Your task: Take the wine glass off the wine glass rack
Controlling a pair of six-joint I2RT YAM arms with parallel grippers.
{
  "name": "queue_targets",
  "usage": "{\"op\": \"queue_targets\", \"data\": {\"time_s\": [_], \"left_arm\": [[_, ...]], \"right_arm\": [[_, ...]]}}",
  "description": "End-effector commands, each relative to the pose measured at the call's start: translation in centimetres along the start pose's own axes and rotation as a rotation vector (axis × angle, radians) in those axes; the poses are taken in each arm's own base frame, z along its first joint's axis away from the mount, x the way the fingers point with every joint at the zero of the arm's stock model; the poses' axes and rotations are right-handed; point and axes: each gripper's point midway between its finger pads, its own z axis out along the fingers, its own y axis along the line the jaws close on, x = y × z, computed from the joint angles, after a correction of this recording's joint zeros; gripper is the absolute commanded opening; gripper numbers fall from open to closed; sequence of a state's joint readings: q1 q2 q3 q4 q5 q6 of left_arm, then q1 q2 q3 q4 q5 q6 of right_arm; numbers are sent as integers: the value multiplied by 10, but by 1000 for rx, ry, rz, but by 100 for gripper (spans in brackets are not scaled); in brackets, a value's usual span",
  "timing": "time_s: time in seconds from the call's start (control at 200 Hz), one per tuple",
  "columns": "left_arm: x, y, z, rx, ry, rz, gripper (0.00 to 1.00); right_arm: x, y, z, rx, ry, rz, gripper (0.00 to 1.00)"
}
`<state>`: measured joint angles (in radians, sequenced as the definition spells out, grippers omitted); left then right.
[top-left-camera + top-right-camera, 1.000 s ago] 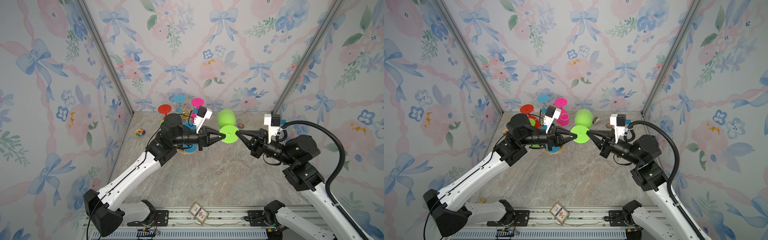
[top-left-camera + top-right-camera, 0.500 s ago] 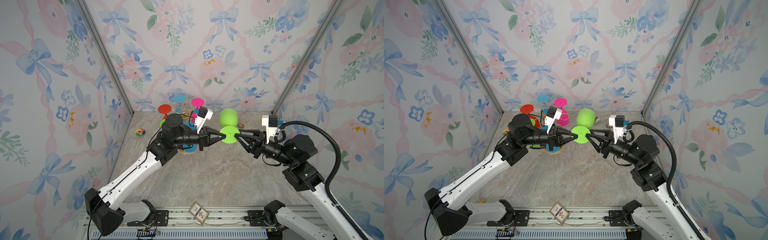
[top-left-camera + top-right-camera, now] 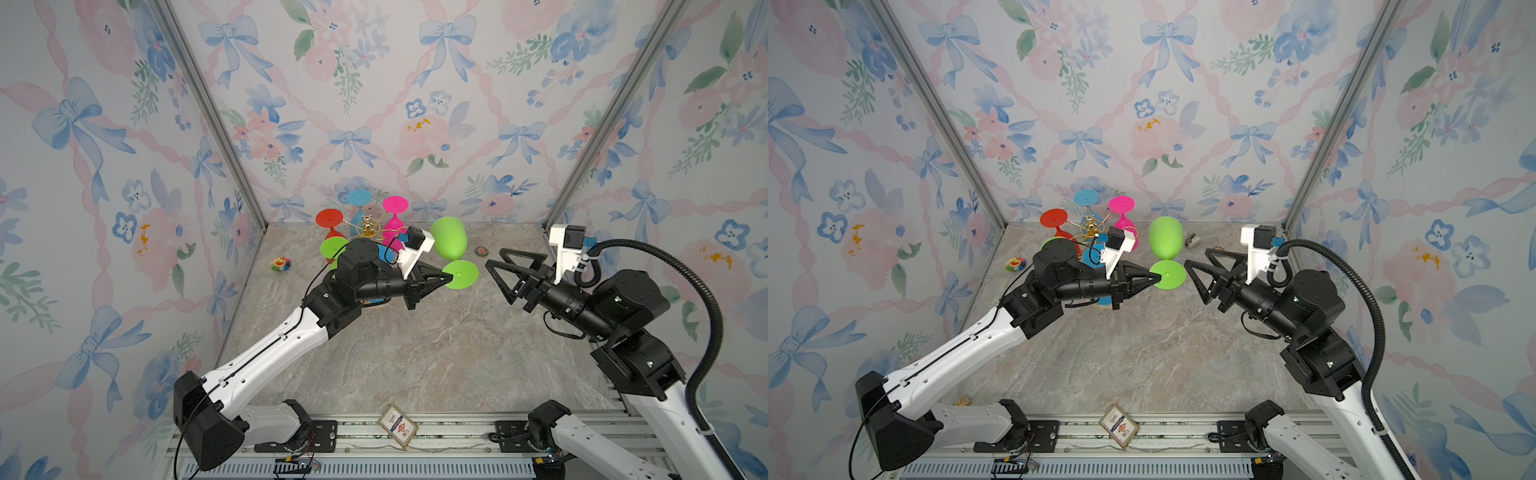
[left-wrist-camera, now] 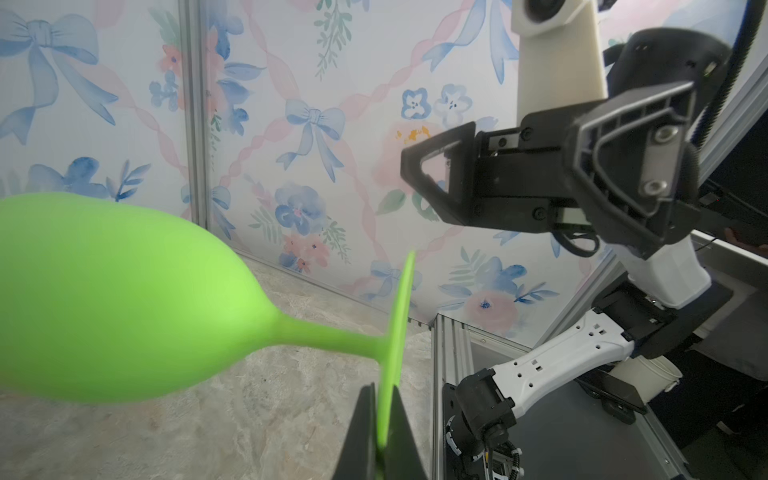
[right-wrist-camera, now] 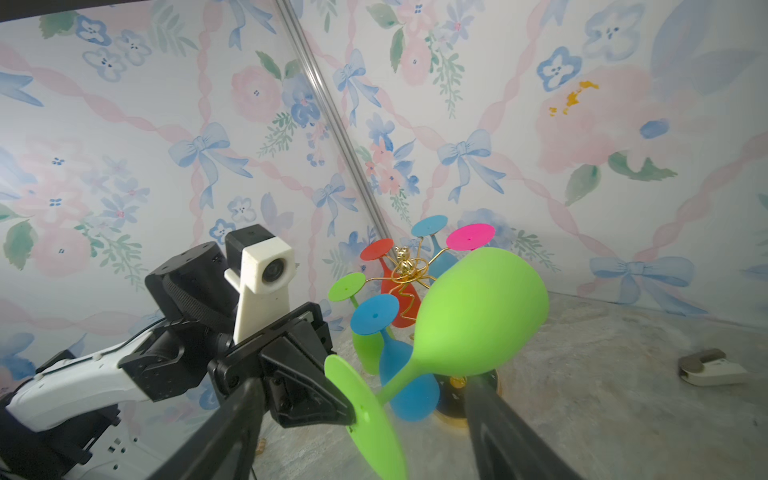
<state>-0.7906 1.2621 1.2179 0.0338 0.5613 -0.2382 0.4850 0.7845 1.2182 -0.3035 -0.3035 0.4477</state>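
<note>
Matte lime wine glass [image 3: 448, 239] mid-scene, clear of far-left rack [image 5: 405, 270], foot clamped in closed left gripper [image 3: 444, 279], right gripper [image 3: 494, 256] gaping, empty, just right, rack's zigzag stem seen only from right wrist

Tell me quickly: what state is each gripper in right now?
Left gripper: closed on the foot of the green wine glass.
Right gripper: open, holding nothing.

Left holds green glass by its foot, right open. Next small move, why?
Probably lower the left gripper toward the table: it is shut on the foot of the green glass, clear of the rack, and the open right gripper stands apart.
</note>
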Motion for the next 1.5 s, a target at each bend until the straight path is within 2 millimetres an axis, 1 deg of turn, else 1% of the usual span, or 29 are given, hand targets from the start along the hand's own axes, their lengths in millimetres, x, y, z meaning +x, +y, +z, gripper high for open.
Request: {"op": "queue_targets", "data": {"time_s": [0.0, 0.09, 0.165, 0.28, 0.34, 0.46, 0.555, 0.705, 0.805, 1.015, 1.135, 1.325, 1.385, 1.44, 1.445, 1.455, 1.495], "left_arm": [[9, 3, -2, -128, 22, 193, 0], [22, -2, 0, -192, 53, 323, 0], [33, -2, 1, -237, 80, 396, 0], [48, 1, 3, -303, 127, 473, 0], [57, 3, 3, -342, 157, 526, 0], [77, 0, 4, -396, 227, 649, 0], [91, 2, 3, -444, 280, 719, 0], [105, 7, -1, -494, 337, 794, 0], [116, 11, -6, -548, 390, 915, 0], [138, 7, -9, -581, 457, 1081, 0], [151, 3, -10, -568, 478, 1195, 0], [169, 11, -14, -629, 560, 1342, 0], [173, 13, -15, -638, 580, 1371, 0], [171, 13, -15, -654, 584, 1391, 0], [177, 15, -17, -649, 600, 1398, 0], [182, 17, -18, -645, 614, 1407, 0], [187, 19, -20, -653, 633, 1422, 0]], "right_arm": [[3, -39, -11, 240, 43, 91, 79], [2, -56, -16, 334, 73, 166, 79], [4, -68, -18, 386, 92, 244, 79], [6, -78, -19, 416, 106, 351, 79], [8, -80, -18, 425, 121, 379, 79], [14, -86, -16, 459, 173, 422, 80], [18, -87, -14, 467, 200, 456, 80], [25, -87, -11, 476, 242, 494, 79], [25, -85, -7, 463, 261, 514, 78], [34, -83, 3, 431, 309, 571, 76], [42, -79, 10, 412, 368, 592, 75], [57, -68, 17, 398, 477, 585, 71], [64, -66, 18, 400, 513, 585, 70], [69, -64, 18, 403, 545, 583, 69], [70, -64, 17, 404, 549, 583, 69], [72, -64, 17, 407, 556, 585, 68], [76, -64, 17, 411, 583, 580, 68]]}}
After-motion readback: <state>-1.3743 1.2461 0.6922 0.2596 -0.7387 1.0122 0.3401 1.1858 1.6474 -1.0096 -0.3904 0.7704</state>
